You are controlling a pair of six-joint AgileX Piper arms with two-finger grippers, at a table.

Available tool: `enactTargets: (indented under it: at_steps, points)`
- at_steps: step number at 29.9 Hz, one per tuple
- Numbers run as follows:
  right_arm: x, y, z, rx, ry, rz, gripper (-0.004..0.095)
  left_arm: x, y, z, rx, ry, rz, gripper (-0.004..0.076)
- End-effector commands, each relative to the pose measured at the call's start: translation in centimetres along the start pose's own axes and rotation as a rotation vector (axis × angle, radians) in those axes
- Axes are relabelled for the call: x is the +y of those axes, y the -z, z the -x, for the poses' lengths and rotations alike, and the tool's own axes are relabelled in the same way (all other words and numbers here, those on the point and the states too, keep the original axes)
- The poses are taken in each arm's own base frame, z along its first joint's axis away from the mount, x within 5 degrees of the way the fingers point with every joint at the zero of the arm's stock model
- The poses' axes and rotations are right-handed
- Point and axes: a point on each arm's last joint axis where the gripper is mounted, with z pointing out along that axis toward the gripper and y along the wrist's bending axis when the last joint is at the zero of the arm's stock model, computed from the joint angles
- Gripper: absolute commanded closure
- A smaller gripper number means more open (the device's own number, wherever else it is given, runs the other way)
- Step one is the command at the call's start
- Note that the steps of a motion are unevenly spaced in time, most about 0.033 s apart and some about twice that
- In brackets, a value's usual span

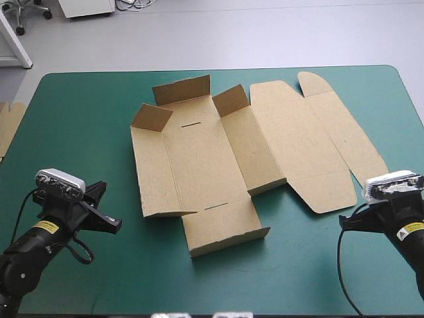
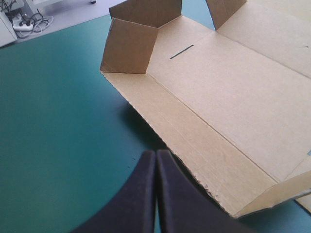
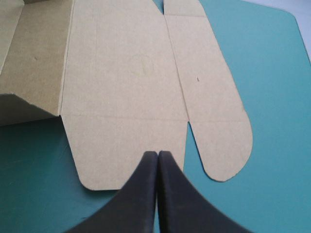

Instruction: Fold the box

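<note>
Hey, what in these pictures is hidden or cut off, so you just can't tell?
High view: spare board, mostly cut off by the picture's left edge.
Left wrist view: the box, its lid side cut off by the edge.
Right wrist view: the box's raised walls, mostly outside the frame.
All views: anything under the box, hidden by it.

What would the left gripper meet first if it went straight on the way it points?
The box: the shut left gripper points at the outer edge of its left side panel, just ahead. Height is unclear, so it might pass over.
</note>
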Motion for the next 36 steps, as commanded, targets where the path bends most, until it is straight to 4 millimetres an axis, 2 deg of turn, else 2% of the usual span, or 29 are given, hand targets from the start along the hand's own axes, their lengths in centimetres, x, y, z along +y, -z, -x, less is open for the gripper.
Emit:
enactTargets:
  at_steps: [1,7,11,14,18,21,26,31,36]
  points:
    - [-0.2,0.6,1.0,-0.04,-0.058,-0.017,0.0903,0.3,0.1,1.2,-0.041,0.095,0.02,0.0734]
    - [0.0,0.6,1.0,-0.029,-0.146,0.013,0.0903,0.3,-0.7,0.0,0.103,0.156,0.01,0.0734]
    - [0.2,0.6,1.0,-0.031,-0.17,0.03,0.0903,0.3,-1.4,0.1,0.102,0.322,0.003,0.0734]
    - [0.4,0.6,1.0,-0.027,-0.19,0.049,0.0907,0.2,-2.9,0.3,0.149,0.413,-0.04,0.072]
    - [0.5,0.6,0.8,-0.001,-0.185,0.06,0.0907,0.4,-4.3,1.9,0.139,0.48,-0.087,0.0607]
    - [0.6,0.0,0.4,0.059,-0.184,0.069,0.0905,0.8,-5.3,3.3,0.158,0.474,-0.094,0.0476]
    - [0.7,-0.9,-0.1,0.158,-0.178,0.084,0.0841,2.0,-6.4,3.9,0.199,0.56,-0.089,0.0297]
    - [0.9,-1.3,-0.2,0.19,-0.19,0.1,0.0754,3.4,-6.9,3.4,0.219,0.683,-0.069,0.0251]
    - [1.0,-1.3,-0.3,0.201,-0.197,0.109,0.0754,4.4,-7.9,2.8,0.249,0.796,-0.129,0.0251]
